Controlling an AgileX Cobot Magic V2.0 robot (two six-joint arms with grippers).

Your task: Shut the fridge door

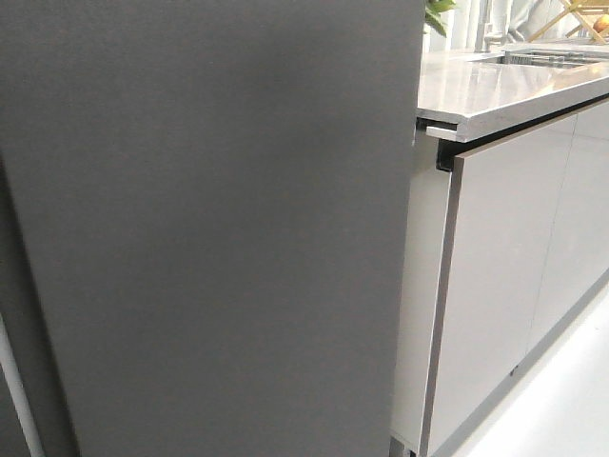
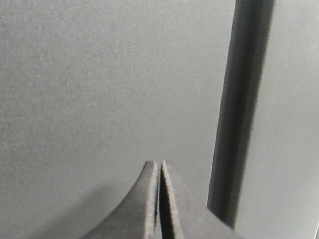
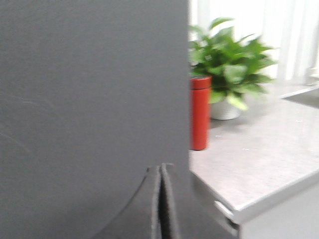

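The fridge door (image 1: 209, 228) is a flat matte dark grey slab that fills most of the front view. Its right edge stands close to the counter's end. It fills the left wrist view (image 2: 99, 89), with a dark vertical gap (image 2: 239, 114) beside it. It also covers the left part of the right wrist view (image 3: 89, 84). My left gripper (image 2: 160, 163) is shut and empty, its tips close to the door's face. My right gripper (image 3: 161, 167) is shut and empty, near the door's right edge. Neither arm shows in the front view.
A pale stone counter (image 1: 504, 86) with glossy pale grey cabinet fronts (image 1: 504, 276) runs to the right of the door. On the counter stand a red cylinder (image 3: 200, 112) and a potted green plant (image 3: 227, 69).
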